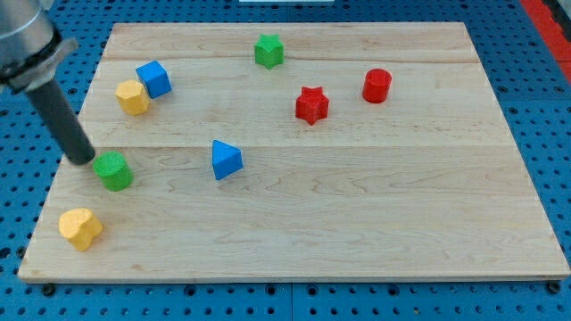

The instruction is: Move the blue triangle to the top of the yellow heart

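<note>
My tip [83, 158], the lower end of the straight dark rod, stands on the light wooden board [357, 232] at the left side of the frame, with the rod slanting up toward the upper left corner, where its grey mount is partly cut off. The rod carries no jaws and holds nothing; its end is bare. Just to the lower right of my tip, very close or perhaps touching, sits the green cylinder block [113, 170]. Below that, near the lower left corner of the board, lies the yellow heart block [80, 228], well apart from my tip. Above my tip, in the upper left of the board, the yellow hexagonal block [132, 97] and the blue cube block [153, 78] stand side by side and touching, the cube to the upper right of the hexagonal block. The blue triangle block [226, 160] rests left of the centre of the board, level with my tip and to the right of the green cylinder block, separated from it by bare wood, and well up and to the right of the yellow heart block. Farther out, the green star block [268, 51] sits near the top edge, the red star block [311, 104] lies right of centre, and the red cylinder block [376, 86] stands to its upper right. The board lies on a blue perforated table surface [544, 89].
</note>
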Robot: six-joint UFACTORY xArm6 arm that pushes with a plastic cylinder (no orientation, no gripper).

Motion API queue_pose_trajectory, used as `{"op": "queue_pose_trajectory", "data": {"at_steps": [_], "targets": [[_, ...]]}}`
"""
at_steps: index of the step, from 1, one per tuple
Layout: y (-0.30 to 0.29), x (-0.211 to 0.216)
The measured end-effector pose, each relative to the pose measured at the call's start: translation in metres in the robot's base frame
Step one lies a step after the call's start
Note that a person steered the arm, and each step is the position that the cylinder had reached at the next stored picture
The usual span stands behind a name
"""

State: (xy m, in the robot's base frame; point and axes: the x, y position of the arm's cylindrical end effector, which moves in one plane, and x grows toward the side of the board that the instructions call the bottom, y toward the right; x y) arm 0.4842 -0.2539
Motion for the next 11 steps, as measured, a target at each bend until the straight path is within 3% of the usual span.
{"op": "queue_pose_trajectory", "data": {"at_steps": [1, 2, 4, 5, 7, 9, 10, 11], "targets": [[0.122, 0.009], [0.203, 0.023], [0.257, 0.005], [0.220, -0.028], [0.090, 0.010], [0.152, 0.033], [0.147, 0.067], [0.117, 0.050]]}}
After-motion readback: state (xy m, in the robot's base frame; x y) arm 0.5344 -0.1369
